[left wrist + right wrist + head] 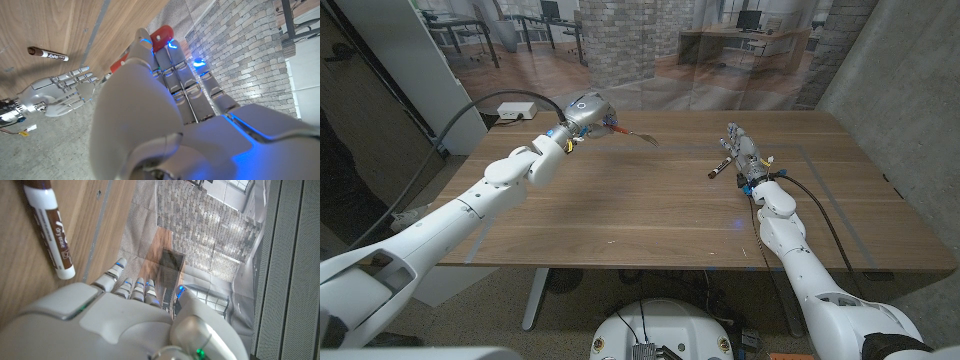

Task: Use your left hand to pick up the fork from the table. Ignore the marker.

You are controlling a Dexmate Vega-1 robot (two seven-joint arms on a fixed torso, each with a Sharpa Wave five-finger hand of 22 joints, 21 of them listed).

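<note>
1. Nearest to us in the head view, the two white arms come in from the bottom corners and reach out over the wooden bench [650, 215].
2. Farther out on the right side we see the right robot hand [744, 157] above the bench, fingers pointing away toward the far edge. It grasps nothing, and in the left wrist view its fingers [75, 77] lie straight, side by side.
3. Just beside that hand, toward the bench's middle, lies the marker [720, 165]. In the right wrist view we see its white barrel with a brown cap and brown printing, lying on the wood below the fingers; it does not touch them.
4. Across the bench, well apart from the marker, the left robot hand [586, 112] is up above the far left part of the bench, its fingers curled in.
5. The fork [638, 135] sticks out of that hand toward the bench's middle, tines outermost and clear of the wood, so we take the left hand to be grasping the fork by its handle. The handle itself shows partly outside the hand.
6. On the far left corner of the bench sits a small white box [519, 111] with a dark cable running to it.
7. Beyond the bench we see a brick wall.
</note>
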